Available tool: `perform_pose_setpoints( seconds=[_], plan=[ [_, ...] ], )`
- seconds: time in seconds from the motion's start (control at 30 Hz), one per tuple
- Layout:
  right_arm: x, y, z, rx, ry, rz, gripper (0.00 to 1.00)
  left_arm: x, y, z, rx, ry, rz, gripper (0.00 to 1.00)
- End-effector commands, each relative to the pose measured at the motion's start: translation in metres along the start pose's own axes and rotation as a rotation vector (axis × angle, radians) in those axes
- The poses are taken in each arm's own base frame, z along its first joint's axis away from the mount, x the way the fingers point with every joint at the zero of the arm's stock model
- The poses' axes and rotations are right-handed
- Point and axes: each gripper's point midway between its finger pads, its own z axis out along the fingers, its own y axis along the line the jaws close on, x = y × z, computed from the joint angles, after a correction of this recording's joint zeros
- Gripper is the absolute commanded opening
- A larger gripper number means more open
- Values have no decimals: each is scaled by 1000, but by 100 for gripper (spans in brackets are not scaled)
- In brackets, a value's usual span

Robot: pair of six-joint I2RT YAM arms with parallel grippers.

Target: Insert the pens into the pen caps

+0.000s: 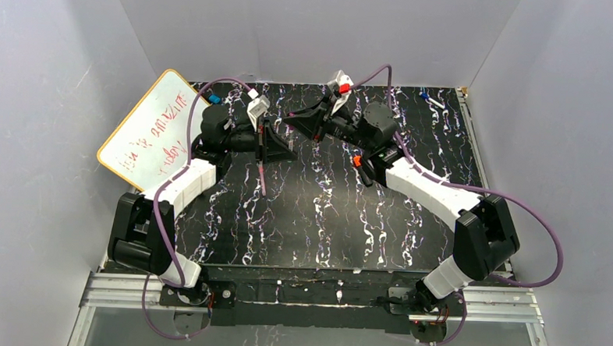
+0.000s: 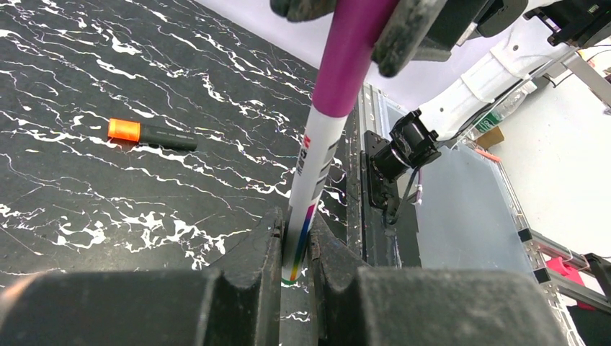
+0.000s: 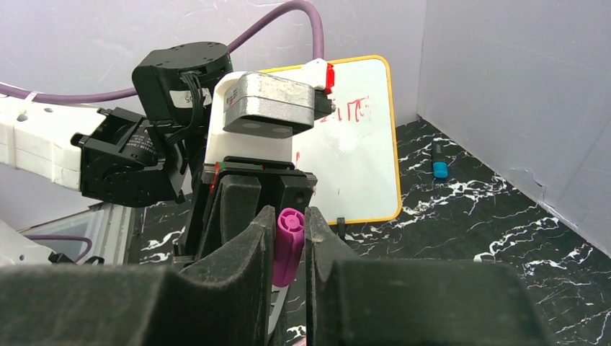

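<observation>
A whitish pen (image 2: 317, 155) with a rainbow stripe stands between my two grippers. My left gripper (image 2: 294, 249) is shut on its lower end. A magenta cap (image 3: 287, 245) sits on its other end, and my right gripper (image 3: 289, 234) is shut on that cap; its fingers (image 2: 407, 32) show at the top of the left wrist view. In the top view the left gripper (image 1: 279, 146) and right gripper (image 1: 295, 119) meet at the back middle of the mat. A black pen with an orange end (image 2: 151, 135) lies on the mat, also seen in the top view (image 1: 356, 160). A thin pink pen (image 1: 262, 179) seems to lie below the left gripper.
A whiteboard (image 1: 153, 127) with red writing and a yellow rim leans at the back left. A small blue-tipped thing (image 3: 439, 168) lies by the back wall beside it. Another small blue thing (image 1: 425, 93) lies at the back right. Grey walls enclose the black marbled mat (image 1: 316, 228).
</observation>
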Motion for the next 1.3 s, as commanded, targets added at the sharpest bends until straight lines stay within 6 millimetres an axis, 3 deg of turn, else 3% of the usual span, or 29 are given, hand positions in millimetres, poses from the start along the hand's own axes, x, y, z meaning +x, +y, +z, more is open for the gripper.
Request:
perform_pose_setpoints(
  seconds=[0.0, 0.67, 1.27],
  plan=[
    [183, 78, -52, -213, 564, 396, 1, -140, -29, -27, -150, -303, 389, 0],
    [222, 101, -57, -261, 633, 477, 1, -185, -65, -36, -114, -386, 481, 0],
    [238, 106, -65, -261, 657, 501, 1, -181, -60, -38, -125, -382, 473, 0]
  ],
)
